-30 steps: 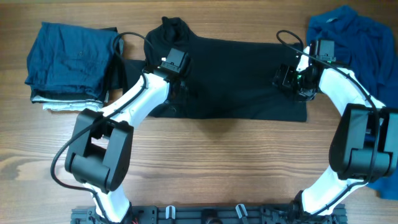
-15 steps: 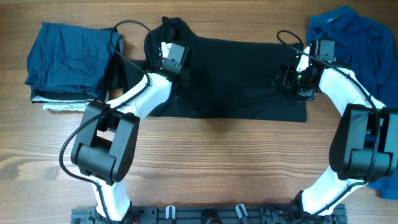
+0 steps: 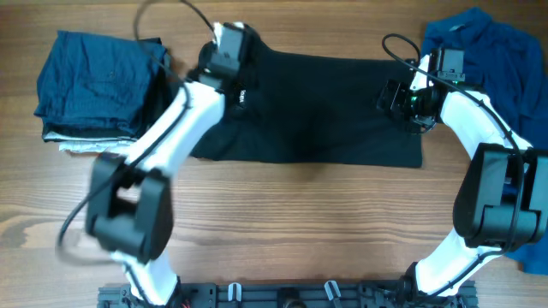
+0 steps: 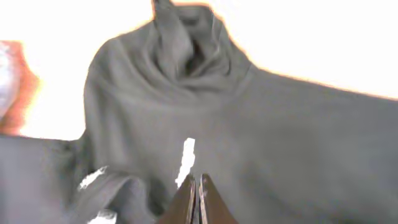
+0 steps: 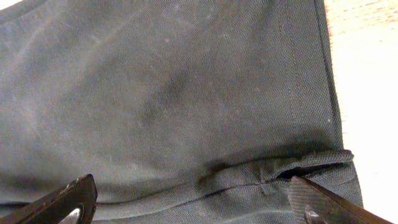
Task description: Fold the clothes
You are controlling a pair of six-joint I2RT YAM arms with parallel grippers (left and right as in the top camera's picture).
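Observation:
The black collared shirt [image 3: 325,107] lies spread across the far middle of the table, collar at the left end. In the left wrist view its collar [image 4: 186,53] is at the top and a small white logo [image 4: 186,160] sits just ahead of my fingertips. My left gripper [image 3: 229,51] [image 4: 197,179] is shut, raised over the collar end. My right gripper [image 3: 399,101] [image 5: 196,205] is wide open and low over the shirt's right hem [image 5: 273,177], a finger on each side of a fold. A bright blue garment [image 3: 484,51] lies crumpled at the far right.
A folded stack of dark blue clothes [image 3: 98,81] sits at the far left on a white piece [image 3: 81,147]. Bare wood table [image 3: 300,222] runs along the front. More blue cloth [image 3: 535,257] shows at the right edge.
My left arm has swung up and away toward the collar and is blurred by motion. The shirt's left edge has shifted a little. The right arm has barely moved.

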